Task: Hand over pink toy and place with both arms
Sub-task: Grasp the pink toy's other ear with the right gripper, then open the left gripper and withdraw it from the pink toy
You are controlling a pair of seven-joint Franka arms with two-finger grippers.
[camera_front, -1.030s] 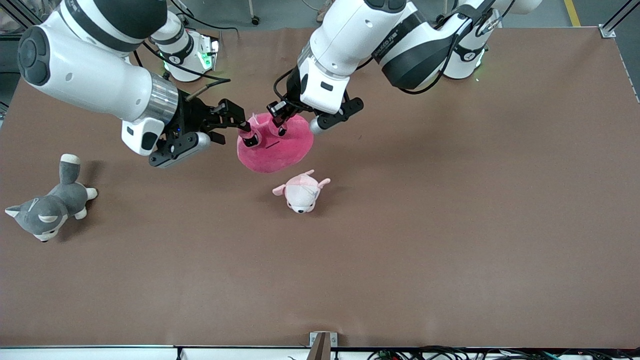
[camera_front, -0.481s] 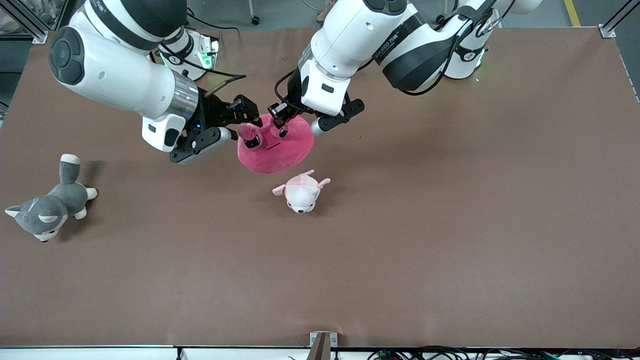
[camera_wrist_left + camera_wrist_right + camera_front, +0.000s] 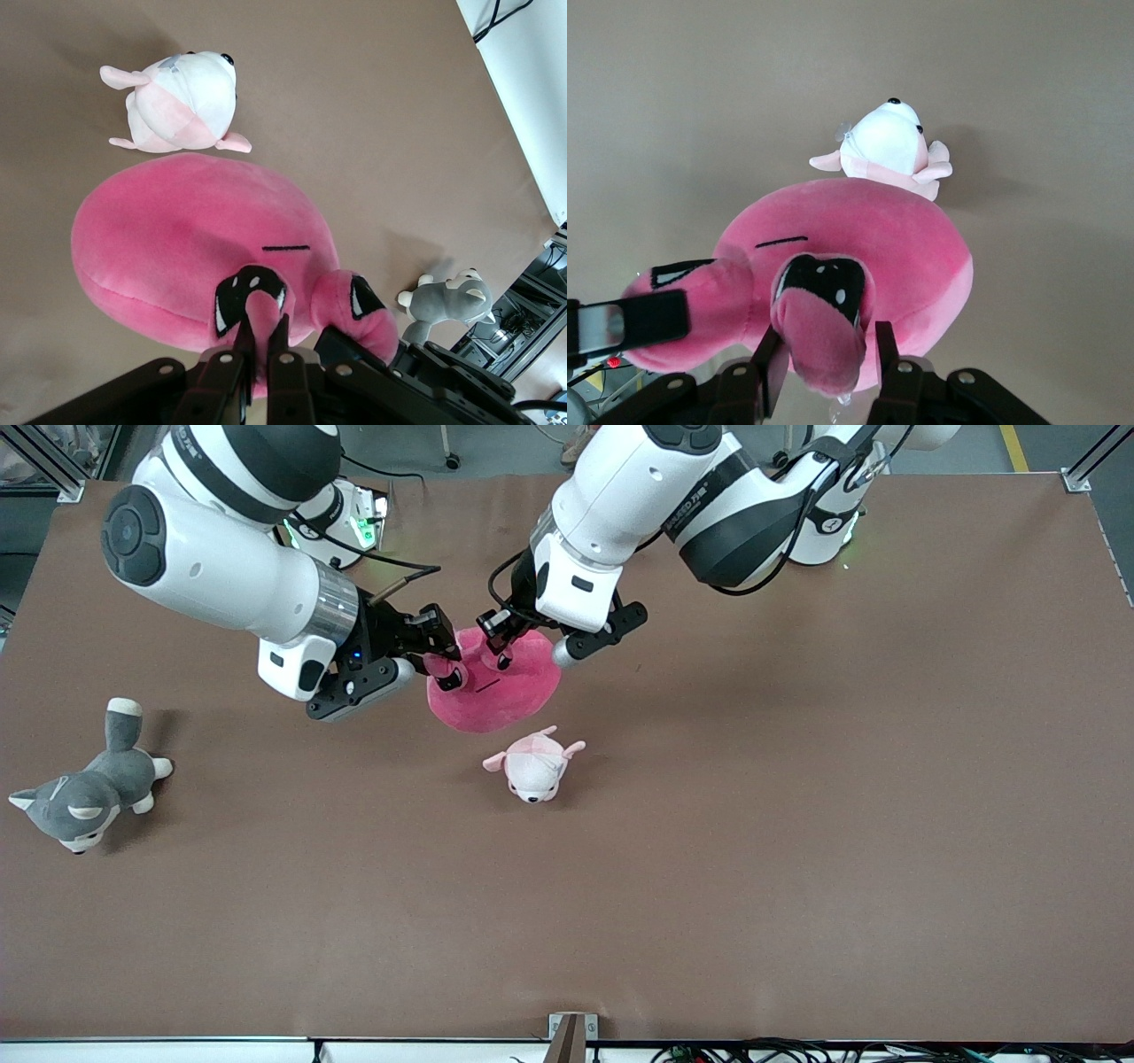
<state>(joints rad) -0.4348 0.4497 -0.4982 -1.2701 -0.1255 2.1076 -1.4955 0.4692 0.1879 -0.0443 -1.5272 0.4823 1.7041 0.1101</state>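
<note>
Claws left (image 3: pixel 262 341) and right (image 3: pixel 824 359), the left pinching a pink toy (image 3: pixel 496 686) flap, the right still part open around another.

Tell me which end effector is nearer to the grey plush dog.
Right. The right end effector is at the pink toy, on its side toward the grey plush dog. The left end effector grips a flap of the toy, farther from the dog.

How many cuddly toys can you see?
3. The pink toy hangs between both arms' pincers above the table. The pale pink-and-white plush lies on the table nearer the front camera. The grey-and-white dog lies at the right arm's end. None looks hidden.
</note>
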